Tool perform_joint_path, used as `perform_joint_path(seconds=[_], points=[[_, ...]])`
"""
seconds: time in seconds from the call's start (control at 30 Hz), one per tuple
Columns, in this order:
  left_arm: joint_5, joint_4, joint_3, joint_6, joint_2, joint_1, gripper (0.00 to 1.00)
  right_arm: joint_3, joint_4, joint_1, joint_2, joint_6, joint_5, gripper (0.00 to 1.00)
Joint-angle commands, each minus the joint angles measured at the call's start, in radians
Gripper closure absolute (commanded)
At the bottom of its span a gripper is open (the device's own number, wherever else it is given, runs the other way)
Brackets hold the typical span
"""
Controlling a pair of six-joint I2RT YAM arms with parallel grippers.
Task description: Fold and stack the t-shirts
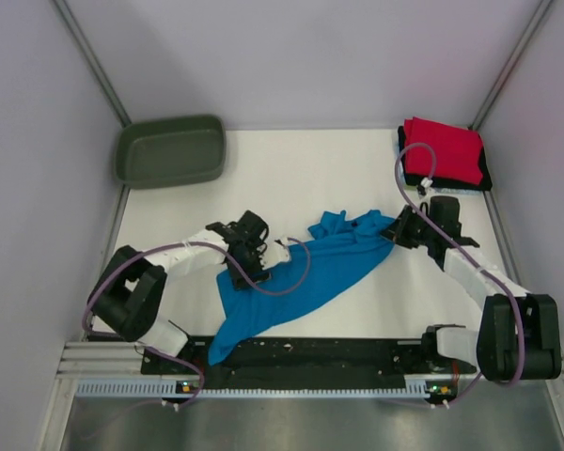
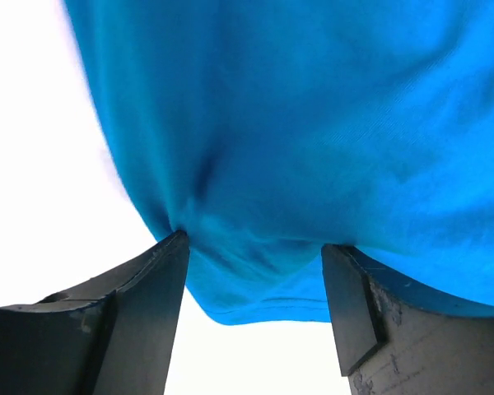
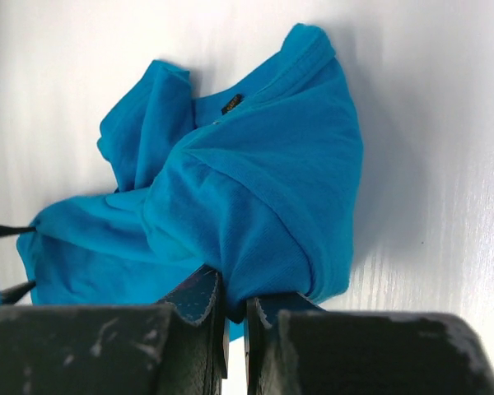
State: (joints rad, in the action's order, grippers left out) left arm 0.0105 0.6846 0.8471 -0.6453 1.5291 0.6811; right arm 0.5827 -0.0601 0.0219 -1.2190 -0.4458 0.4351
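White table (image 1: 357, 169) lies below: my left gripper (image 2: 253, 243), jaws apart, straddles an edge of the crumpled turquoise t-shirt (image 1: 310, 272) mid-table; my right gripper (image 3: 235, 300) is clamped on its right end. Spreading step, I judge: next the left must close so both pull it flat.

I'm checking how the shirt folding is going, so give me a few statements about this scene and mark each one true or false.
1. The right gripper pinches the blue shirt. True.
2. The left gripper is shut tight. False: its jaws stand apart, with blue cloth between them.
3. The red shirt lies folded at the far right corner. True.
4. The blue shirt is in the tub. False: it lies rumpled on the table between the arms; the tub sits at the far left.
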Motion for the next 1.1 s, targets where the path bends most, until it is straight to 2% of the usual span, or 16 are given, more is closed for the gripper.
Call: perform_joint_path(seconds=[0.0,0.03,0.17,0.4,0.6,0.8,0.83,0.97,1.07], points=[[0.323,-0.12,0.006,-0.078,-0.067,-0.164,0.31,0.049,-0.007,-0.01,0.015,0.05,-0.035,0.96],[0.392,-0.105,0.004,-0.112,-0.076,-0.198,0.3,0.049,-0.009,-0.01,0.013,0.052,-0.036,0.96],[0.52,-0.002,0.058,-0.206,-0.021,-0.278,0.3,0.058,-0.01,-0.01,0.004,0.058,-0.038,0.96],[0.585,0.013,0.207,-0.171,0.127,-0.422,0.33,0.074,-0.023,-0.01,-0.01,0.079,-0.042,0.96],[0.533,0.047,0.254,-0.182,0.236,-0.416,0.33,0.081,-0.027,-0.01,-0.014,0.084,-0.044,0.96],[0.416,-0.062,0.218,-0.131,0.215,-0.387,0.36,0.092,-0.026,-0.01,-0.027,0.09,-0.042,0.97],[0.392,-0.065,0.228,-0.128,0.221,-0.384,0.42,0.095,-0.027,-0.01,-0.03,0.088,-0.036,0.97],[0.362,0.032,0.303,-0.139,0.284,-0.38,1.0,0.132,-0.024,-0.01,-0.04,0.076,-0.007,0.98],[0.332,0.04,0.383,-0.102,0.263,-0.38,1.0,0.202,-0.012,-0.01,-0.069,0.062,0.005,0.99]])
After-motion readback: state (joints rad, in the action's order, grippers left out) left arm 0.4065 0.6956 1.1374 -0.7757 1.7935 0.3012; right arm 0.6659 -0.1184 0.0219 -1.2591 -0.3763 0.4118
